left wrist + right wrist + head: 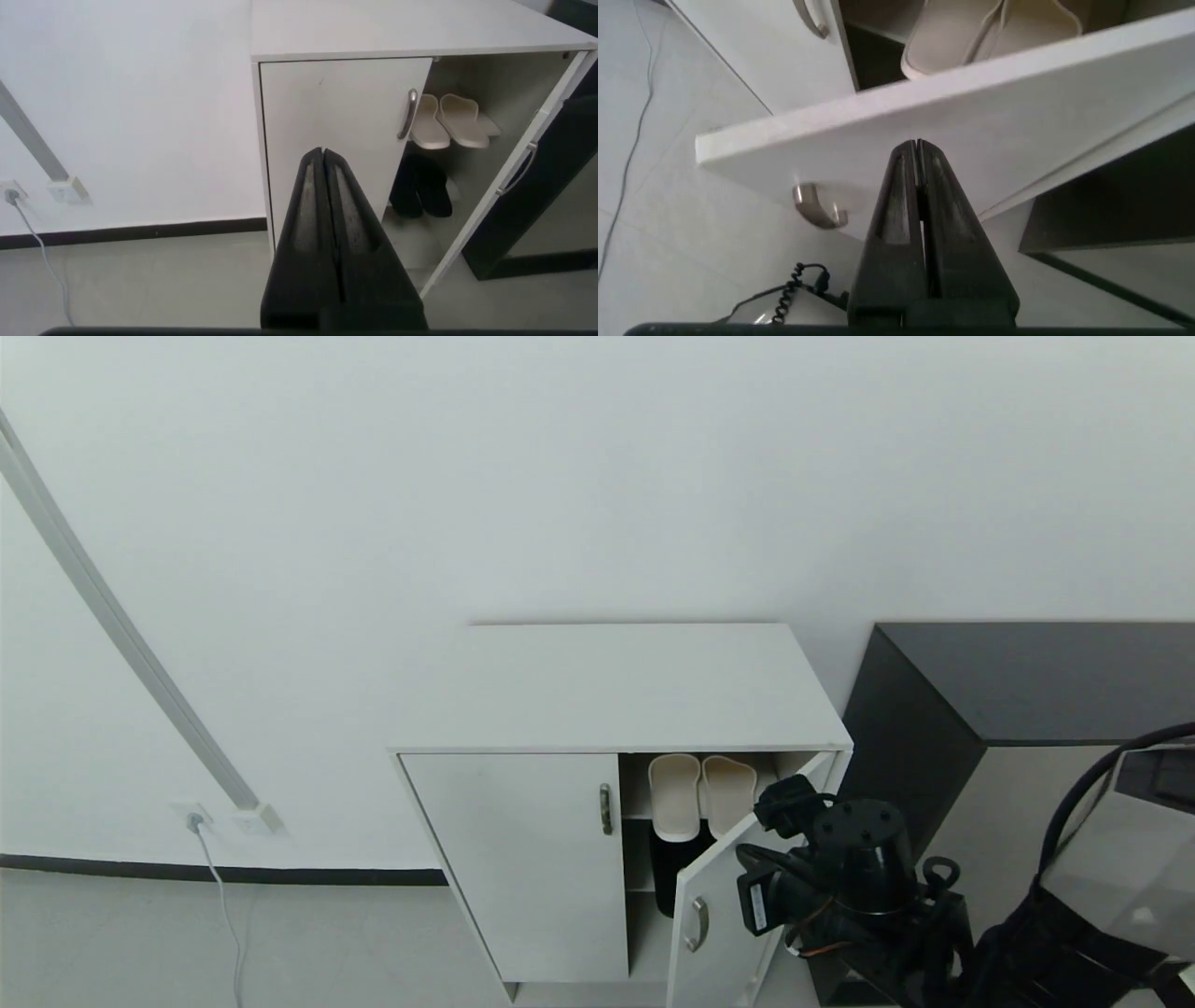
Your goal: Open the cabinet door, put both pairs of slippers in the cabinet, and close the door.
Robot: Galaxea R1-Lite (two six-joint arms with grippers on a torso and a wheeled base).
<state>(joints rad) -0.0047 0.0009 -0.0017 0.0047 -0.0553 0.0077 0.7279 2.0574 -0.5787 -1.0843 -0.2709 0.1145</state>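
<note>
right claw (918, 149), fingers together, sits by the top edge of the half-open white cabinet door (709, 905). left claw (322, 154), also together, hangs apart from the closed left door (327, 103). in the gap, cream slippers (700, 793) lie on the upper shelf and black slippers (667, 873) below.

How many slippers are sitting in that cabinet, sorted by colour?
Cream slippers: 2
Black slippers: 2
Total: 4
</note>
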